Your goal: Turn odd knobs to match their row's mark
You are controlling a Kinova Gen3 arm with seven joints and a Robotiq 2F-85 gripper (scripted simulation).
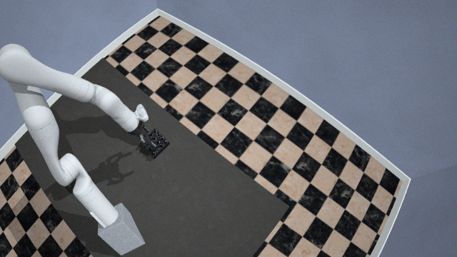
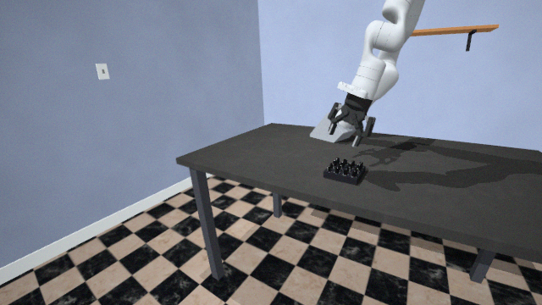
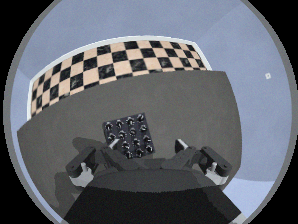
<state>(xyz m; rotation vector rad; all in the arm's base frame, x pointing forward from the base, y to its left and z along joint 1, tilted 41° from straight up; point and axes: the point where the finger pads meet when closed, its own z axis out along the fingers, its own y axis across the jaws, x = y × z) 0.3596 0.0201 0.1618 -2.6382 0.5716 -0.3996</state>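
The knob box [image 1: 157,144] [image 2: 342,178] [image 3: 126,128] is dark and stands flat on the table, with black upright knobs in a four-by-four grid. Small pale marks show on the knobs in the wrist view, but the names, ring marks and line directions are too small to read. The socket cannot be made out. My gripper [image 2: 344,135] [image 3: 148,145] is open and empty, above the table and tilted. It is above the box's level and apart from it. In the wrist view the box lies between and beyond the fingertips, nearer the left finger, which overlaps its edge.
The dark table [image 1: 200,185] [image 2: 254,148] [image 3: 190,105] has an edge a short way past the box, with the checkered floor [image 1: 250,143] beyond. The arm's grey base block [image 1: 123,232] [image 2: 326,131] stands on the table. A wooden shelf [image 2: 457,30] is on the wall.
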